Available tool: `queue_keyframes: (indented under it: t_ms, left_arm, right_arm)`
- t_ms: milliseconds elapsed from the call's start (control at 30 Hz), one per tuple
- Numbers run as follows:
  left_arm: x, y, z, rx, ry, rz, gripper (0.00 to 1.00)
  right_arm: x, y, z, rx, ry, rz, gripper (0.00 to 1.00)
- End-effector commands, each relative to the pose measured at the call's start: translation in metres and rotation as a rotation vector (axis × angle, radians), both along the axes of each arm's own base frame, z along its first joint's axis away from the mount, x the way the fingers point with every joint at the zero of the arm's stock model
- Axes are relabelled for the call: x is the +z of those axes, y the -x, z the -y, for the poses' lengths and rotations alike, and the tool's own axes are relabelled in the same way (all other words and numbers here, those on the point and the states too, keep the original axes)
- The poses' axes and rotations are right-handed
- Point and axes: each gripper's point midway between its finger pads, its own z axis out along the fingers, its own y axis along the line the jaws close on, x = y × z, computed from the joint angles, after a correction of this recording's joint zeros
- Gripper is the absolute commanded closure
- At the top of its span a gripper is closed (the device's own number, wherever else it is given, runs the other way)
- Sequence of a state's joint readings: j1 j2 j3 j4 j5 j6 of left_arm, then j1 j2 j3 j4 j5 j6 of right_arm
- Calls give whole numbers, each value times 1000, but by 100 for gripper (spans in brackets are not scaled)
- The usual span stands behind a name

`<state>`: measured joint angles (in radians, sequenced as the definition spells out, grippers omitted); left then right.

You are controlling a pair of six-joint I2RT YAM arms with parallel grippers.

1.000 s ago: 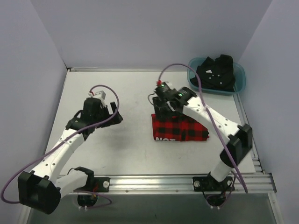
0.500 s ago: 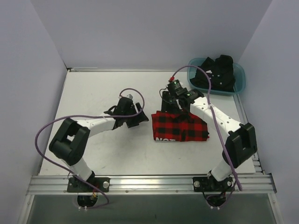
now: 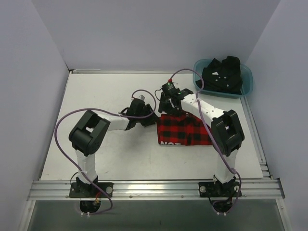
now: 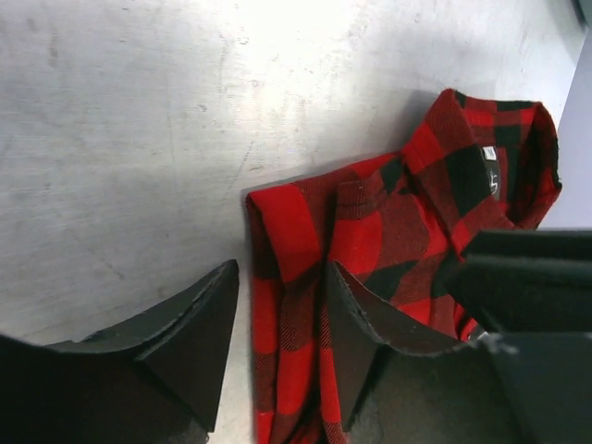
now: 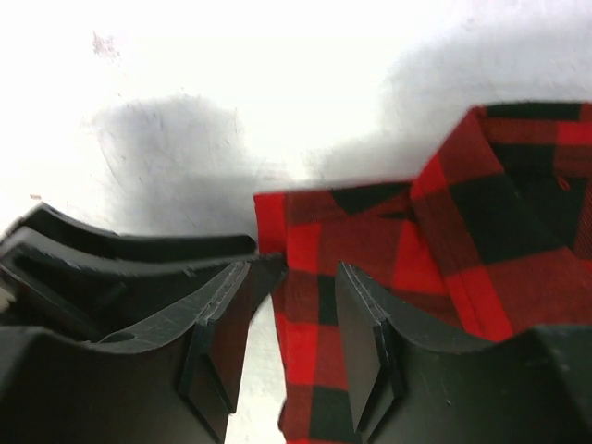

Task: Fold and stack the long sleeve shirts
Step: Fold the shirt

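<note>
Already folded flat, right of middle on the bench (image 3: 106, 91): red-and-black flannel shirt (image 3: 185, 131). Astride its far left corner, left gripper (image 4: 280, 270), partly open, cloth between the fingers, nothing clamped. Same corner, right gripper (image 5: 298, 270), likewise partly open, gripping nothing. Far right, bundled in a teal tub (image 3: 246, 83): black shirt (image 3: 222, 74).

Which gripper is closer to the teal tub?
Right. The right gripper is at the far-left corner of the flannel; the left gripper is beside it, farther from the tub.
</note>
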<state>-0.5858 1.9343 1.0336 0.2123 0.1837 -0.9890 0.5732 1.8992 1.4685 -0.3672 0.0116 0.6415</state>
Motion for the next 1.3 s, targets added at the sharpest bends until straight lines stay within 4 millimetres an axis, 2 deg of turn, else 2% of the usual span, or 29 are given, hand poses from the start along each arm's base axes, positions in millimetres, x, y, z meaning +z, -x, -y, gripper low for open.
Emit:
queue_keyframes:
  t_ms: [0,100,200,233,300,367,467,667,767,967,1267]
  left_arm:
    - [-9,4,12,-28,17,0,48]
    - [-11,5,14,-32,33,14,58]
    - [-17,9,13,-28,31,-2,62]
    - [-19,11,12,-29,29,-4,68]
    - [-25,14,10,-29,23,-17,71]
    - [-29,16,9,-31,22,-18,77]
    - [-29,19,11,-43,24,-13,79]
    - [-30,23,14,-62,22,0,80]
    - [-30,25,13,-66,25,7,80]
    - [-30,29,8,-59,21,16,76]
    - [-22,31,6,-53,71,38,62]
  right_arm:
    - [4,-18,-3,-45,-7,32,59]
    - [-8,-20,-4,-46,7,11,59]
    - [-21,-21,1,-70,36,-5,59]
    - [-25,-20,3,-76,45,-11,59]
    - [-32,-19,7,-93,65,-20,59]
    - [-37,-18,7,-90,75,-28,59]
    - [-44,-19,7,-85,87,-40,59]
    - [-53,-19,1,-57,103,-49,60]
    - [-57,-18,-1,-49,107,-54,67]
    - [-57,-16,-1,-32,110,-56,99]
    - [-38,-14,-7,9,68,-14,100]
